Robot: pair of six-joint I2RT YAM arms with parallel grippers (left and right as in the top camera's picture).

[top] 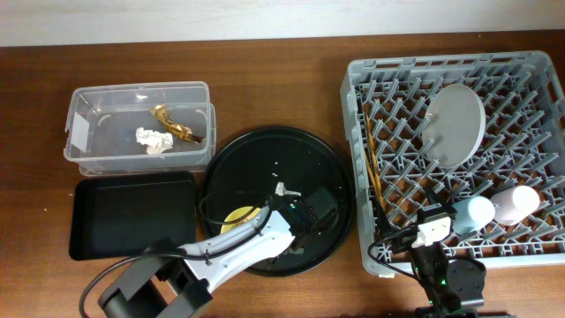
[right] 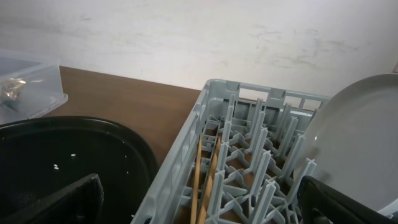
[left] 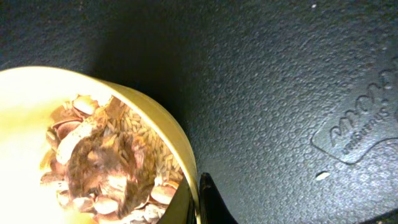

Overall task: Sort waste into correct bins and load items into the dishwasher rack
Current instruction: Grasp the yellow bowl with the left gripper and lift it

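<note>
The yellow bowl (top: 237,215) sits on the round black tray (top: 265,155), mostly under my left arm. In the left wrist view the bowl (left: 158,118) holds brownish food scraps and rice (left: 106,162). My left gripper (top: 269,216) (left: 199,202) is shut on the bowl's rim, one finger inside and one outside. The grey rack (top: 357,132) (right: 186,140) holds the pale plate (top: 455,124) (right: 360,137), the chopsticks (top: 377,172) (right: 198,174), a blue cup (top: 477,212) and a pink cup (top: 516,203). My right gripper (top: 437,252) (right: 199,186) is open and empty at the rack's front left corner.
The clear tub (top: 88,97) at the back left holds the gold-brown wrapper (top: 177,126) and the white tissue (top: 152,140). The shallow black tray (top: 132,212) lies in front of it. White crumbs (top: 284,188) lie on the round tray.
</note>
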